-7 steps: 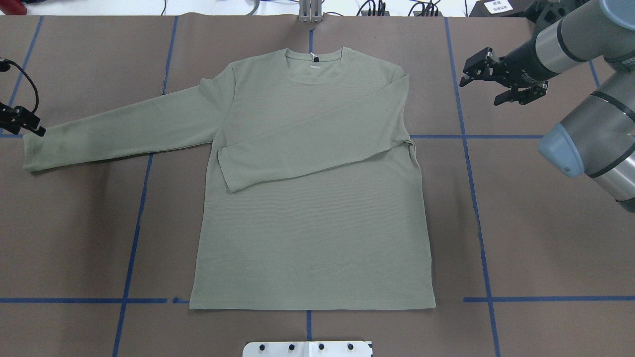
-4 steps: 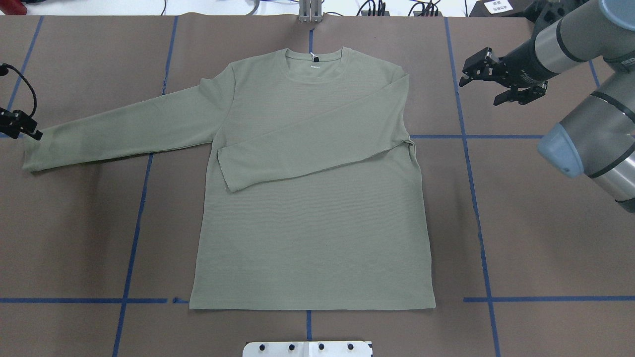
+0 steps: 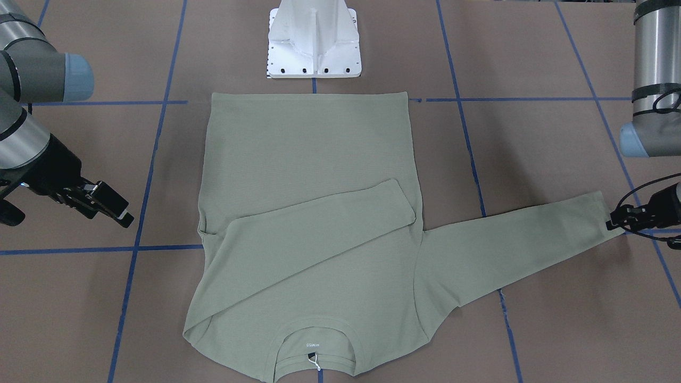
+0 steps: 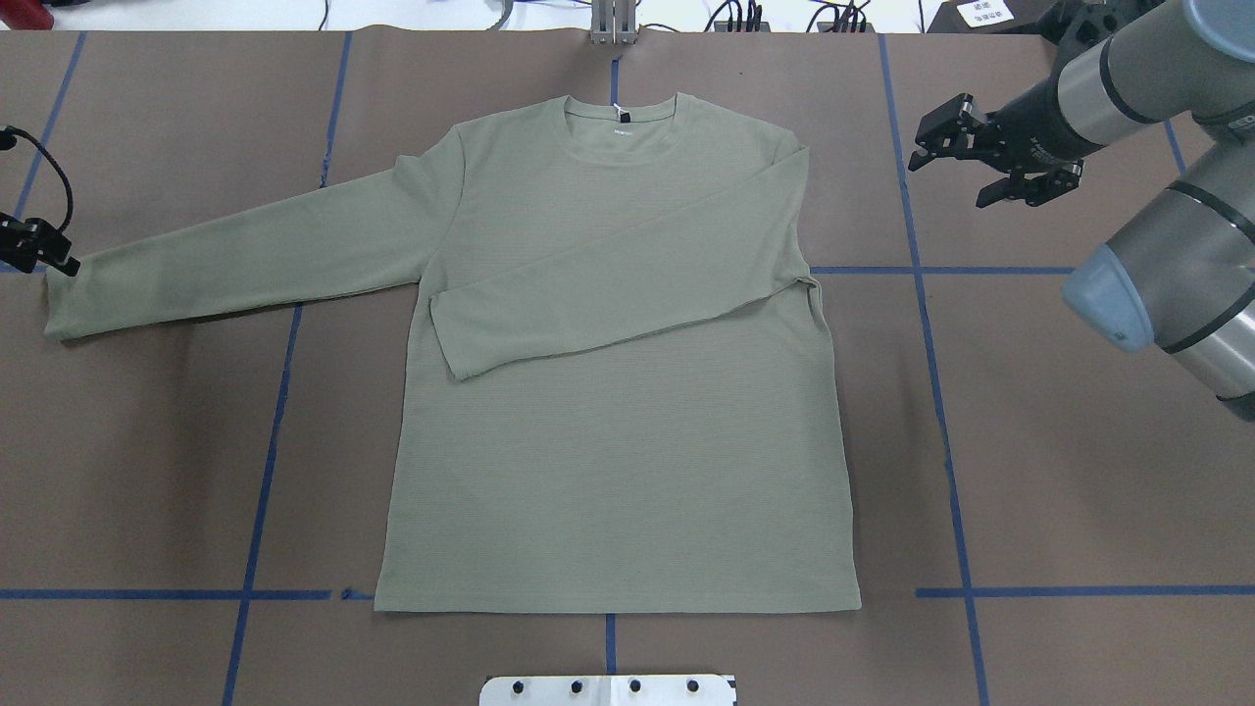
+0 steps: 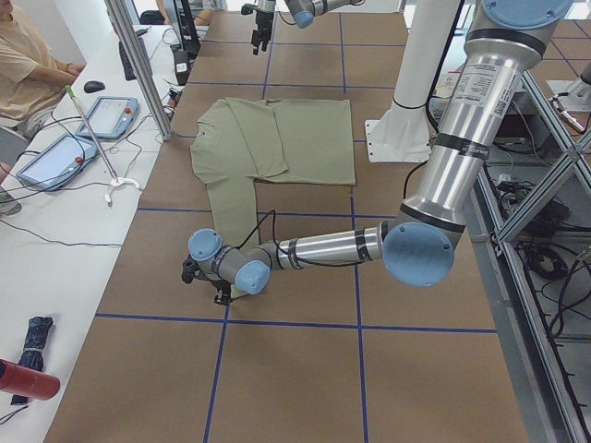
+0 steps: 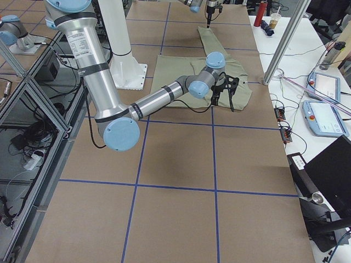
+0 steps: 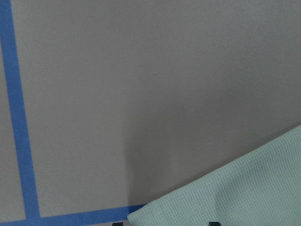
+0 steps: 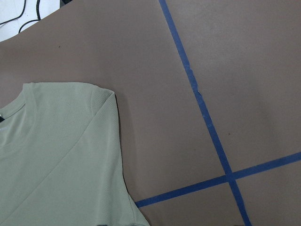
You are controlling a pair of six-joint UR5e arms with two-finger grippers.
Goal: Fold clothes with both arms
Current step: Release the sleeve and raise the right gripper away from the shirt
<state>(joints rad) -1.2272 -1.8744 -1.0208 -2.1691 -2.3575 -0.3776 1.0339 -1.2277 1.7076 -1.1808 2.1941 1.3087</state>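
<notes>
The sage-green long-sleeved shirt (image 4: 618, 441) lies flat on the brown table, collar at the far side. One sleeve (image 4: 627, 284) is folded across the chest. The other sleeve (image 4: 245, 260) stretches out to the robot's left. My left gripper (image 4: 49, 257) is low at that sleeve's cuff (image 3: 606, 218), jaws apart. The left wrist view shows the cuff corner (image 7: 235, 193) on the table, not pinched. My right gripper (image 4: 953, 165) is open and empty, hovering over bare table beside the shirt's shoulder (image 8: 101, 101). It also shows in the front-facing view (image 3: 109, 205).
The white base pedestal (image 3: 314, 42) stands at the robot's edge of the table, close to the shirt's hem. Blue tape lines (image 4: 931, 343) grid the brown table cover. A side bench with tablets (image 5: 55, 157) and a seated person (image 5: 28, 65) lies beyond the far edge.
My left gripper has shifted a little towards the view's left edge and down onto the cuff's corner. The right gripper and the shirt have hardly moved.
</notes>
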